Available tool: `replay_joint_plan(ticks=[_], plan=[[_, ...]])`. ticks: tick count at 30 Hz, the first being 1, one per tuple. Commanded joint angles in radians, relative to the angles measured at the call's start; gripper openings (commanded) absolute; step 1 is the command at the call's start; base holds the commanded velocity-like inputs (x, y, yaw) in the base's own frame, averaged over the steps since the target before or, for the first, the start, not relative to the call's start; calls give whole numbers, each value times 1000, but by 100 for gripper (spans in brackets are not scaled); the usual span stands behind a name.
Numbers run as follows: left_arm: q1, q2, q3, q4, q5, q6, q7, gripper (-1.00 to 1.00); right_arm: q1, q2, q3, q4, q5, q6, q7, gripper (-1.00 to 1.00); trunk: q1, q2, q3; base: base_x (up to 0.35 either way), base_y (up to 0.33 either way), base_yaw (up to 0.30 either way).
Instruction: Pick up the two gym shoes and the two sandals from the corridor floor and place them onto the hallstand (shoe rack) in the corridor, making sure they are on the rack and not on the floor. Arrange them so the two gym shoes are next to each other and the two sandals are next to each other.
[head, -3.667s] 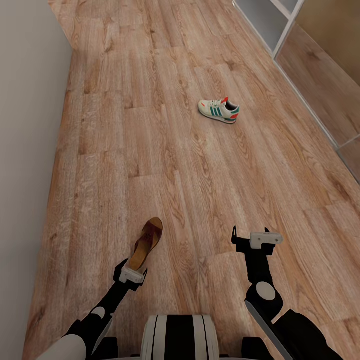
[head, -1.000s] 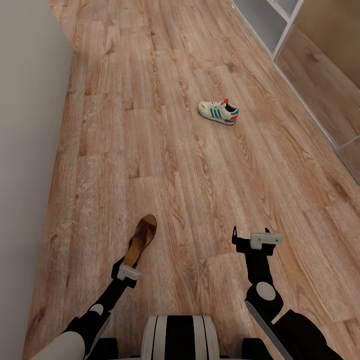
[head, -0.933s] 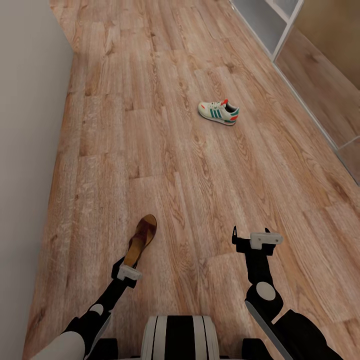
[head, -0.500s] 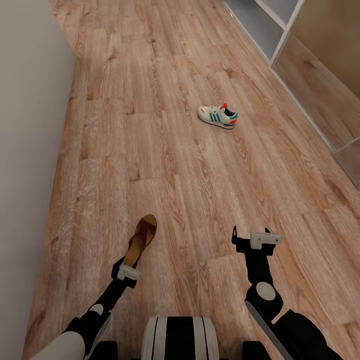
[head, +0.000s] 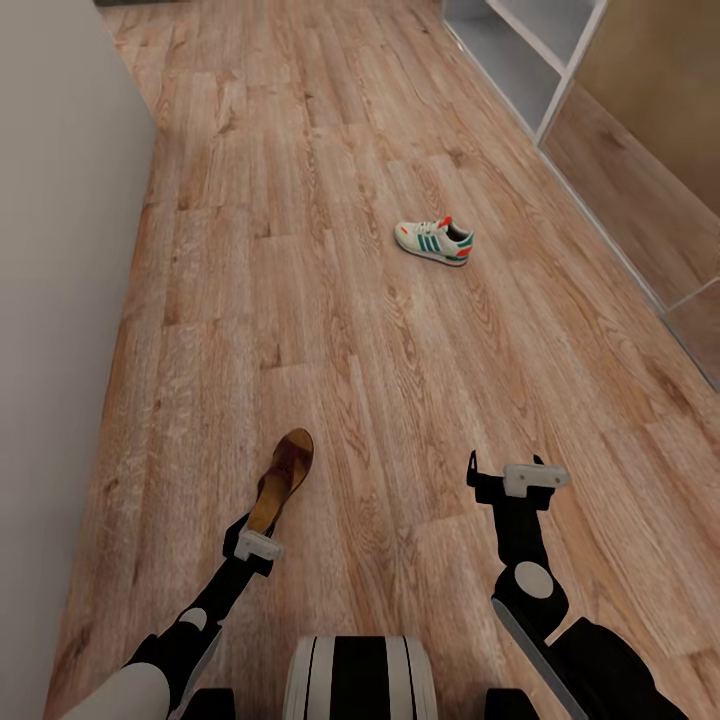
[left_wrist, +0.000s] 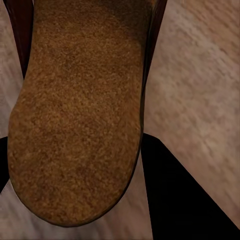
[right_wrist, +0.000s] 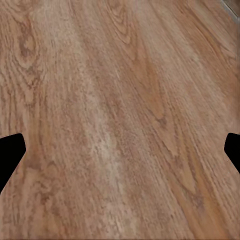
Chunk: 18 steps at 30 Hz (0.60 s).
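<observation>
My left fingers (head: 262, 530) are clamped on the heel end of a sandal (head: 284, 478), which sticks out ahead of them with its toe pointing away from me and slightly to my right. In the left wrist view the tan footbed of the sandal (left_wrist: 77, 107) faces the camera, with a dark finger (left_wrist: 175, 195) pressed along one edge of the sole and the plank floor showing past it. I cannot tell from the head view whether the sandal is touching the corridor floor (head: 330, 330) or hanging just above it.

My right fingers (head: 505, 475) are spread apart and hold nothing; in the right wrist view their dark tips (right_wrist: 10, 155) sit at opposite edges of the picture with bare wood grain between them.

One gym shoe (head: 434, 241) lies on the floor well ahead of me, a little to my right, roughly mid-corridor. It rests on its sole, toe to the left and orange-red heel to the right, with its green stripes facing me.

A pale grey wall (head: 55, 300) runs along the floor's left edge. At the far right corner of the floor stands the hallstand (head: 520, 55), pale grey with open shelf space, well apart from the shoe. Beside it, along the right edge, runs a tan panel (head: 650, 90) with a glossy lower part.
</observation>
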Motion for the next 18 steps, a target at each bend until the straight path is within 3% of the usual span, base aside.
replay_joint_plan(ticks=[1, 18], plan=[[0, -1, 9, 0, -6, -3, -8, -100, -1, -1, 2, -1, -3, 7, -7, 100, 0, 0, 1, 0, 0, 0], [0, -1, 9, 0, -6, -3, -8, -100, -1, 3, 0, -2, -3, 7, -7, 100, 0, 0, 27, 0, 0, 0]])
